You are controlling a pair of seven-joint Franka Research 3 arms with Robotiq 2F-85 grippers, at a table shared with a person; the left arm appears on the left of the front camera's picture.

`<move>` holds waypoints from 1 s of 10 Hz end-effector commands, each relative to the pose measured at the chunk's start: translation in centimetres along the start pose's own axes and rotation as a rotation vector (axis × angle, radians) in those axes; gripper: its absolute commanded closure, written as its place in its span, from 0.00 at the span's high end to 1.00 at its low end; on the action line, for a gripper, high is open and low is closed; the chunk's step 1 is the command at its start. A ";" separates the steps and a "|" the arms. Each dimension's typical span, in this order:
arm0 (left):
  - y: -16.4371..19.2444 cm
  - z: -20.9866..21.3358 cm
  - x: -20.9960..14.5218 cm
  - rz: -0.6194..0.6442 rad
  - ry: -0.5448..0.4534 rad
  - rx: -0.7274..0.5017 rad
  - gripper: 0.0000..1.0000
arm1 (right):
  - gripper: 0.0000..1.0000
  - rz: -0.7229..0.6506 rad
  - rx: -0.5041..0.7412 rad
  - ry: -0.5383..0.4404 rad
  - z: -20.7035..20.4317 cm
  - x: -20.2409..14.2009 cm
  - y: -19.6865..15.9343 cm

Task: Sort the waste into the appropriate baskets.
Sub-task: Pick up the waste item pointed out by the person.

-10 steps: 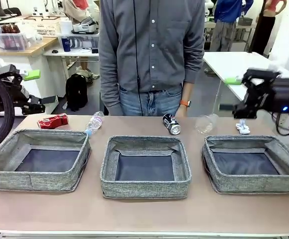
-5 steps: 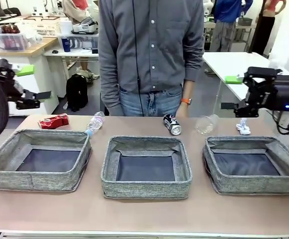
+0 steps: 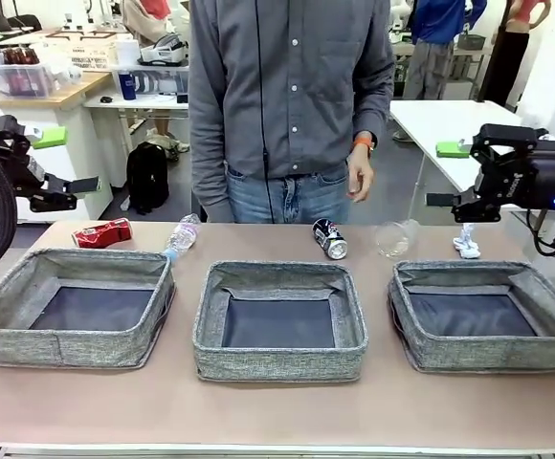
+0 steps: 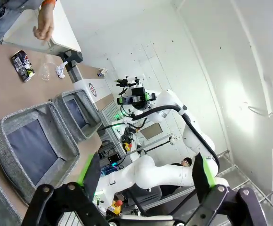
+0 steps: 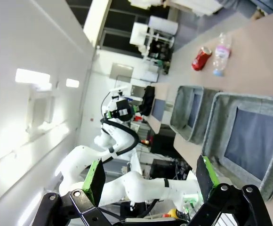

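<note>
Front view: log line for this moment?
left hand open, empty | right hand open, empty | baskets empty | red can, bottle, dark can, clear plastic, paper wad on table

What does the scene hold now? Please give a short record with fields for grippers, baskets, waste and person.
left gripper: open, raised, holds nothing
right gripper: open, raised, holds nothing
baskets: left, middle, right, in a row, nothing inside
waste: behind the baskets, left to right: red can, bottle, dark can, clear plastic, paper wad
person: at the far side, hand above the table

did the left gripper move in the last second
No. The left gripper has stayed in place; its lower finger still sits above the crushed red can.
</note>
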State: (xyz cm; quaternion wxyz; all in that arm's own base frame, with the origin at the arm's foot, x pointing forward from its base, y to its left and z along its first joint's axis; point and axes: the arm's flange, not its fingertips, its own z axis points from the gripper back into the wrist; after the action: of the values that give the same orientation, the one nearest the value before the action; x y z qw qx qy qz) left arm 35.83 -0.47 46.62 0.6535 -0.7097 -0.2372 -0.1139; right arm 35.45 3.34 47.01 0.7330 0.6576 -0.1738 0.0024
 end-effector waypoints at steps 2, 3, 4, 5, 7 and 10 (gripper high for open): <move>-0.2 -0.1 -0.1 -0.005 -0.005 -0.019 1.00 | 1.00 -0.002 0.025 -0.014 -0.3 -0.1 0.1; -0.2 -0.1 -0.1 -0.005 -0.005 -0.019 1.00 | 1.00 -0.002 0.025 -0.014 -0.3 -0.1 0.1; -0.2 -0.1 -0.1 -0.005 -0.005 -0.019 1.00 | 1.00 -0.002 0.025 -0.014 -0.3 -0.1 0.1; -0.2 -0.1 -0.1 -0.005 -0.005 -0.019 1.00 | 1.00 -0.002 0.025 -0.014 -0.3 -0.1 0.1; -0.2 -0.1 -0.1 -0.005 -0.005 -0.019 1.00 | 1.00 -0.002 0.025 -0.014 -0.3 -0.1 0.1; -0.2 -0.1 -0.1 -0.005 -0.005 -0.019 1.00 | 1.00 0.000 0.000 0.002 0.1 0.0 0.0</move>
State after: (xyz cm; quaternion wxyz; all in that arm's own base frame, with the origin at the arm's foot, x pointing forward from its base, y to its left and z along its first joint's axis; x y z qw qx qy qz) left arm 35.82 -0.42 46.63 0.6531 -0.7101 -0.2375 -0.1138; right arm 35.40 3.27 47.00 0.7335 0.6573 -0.1729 0.0032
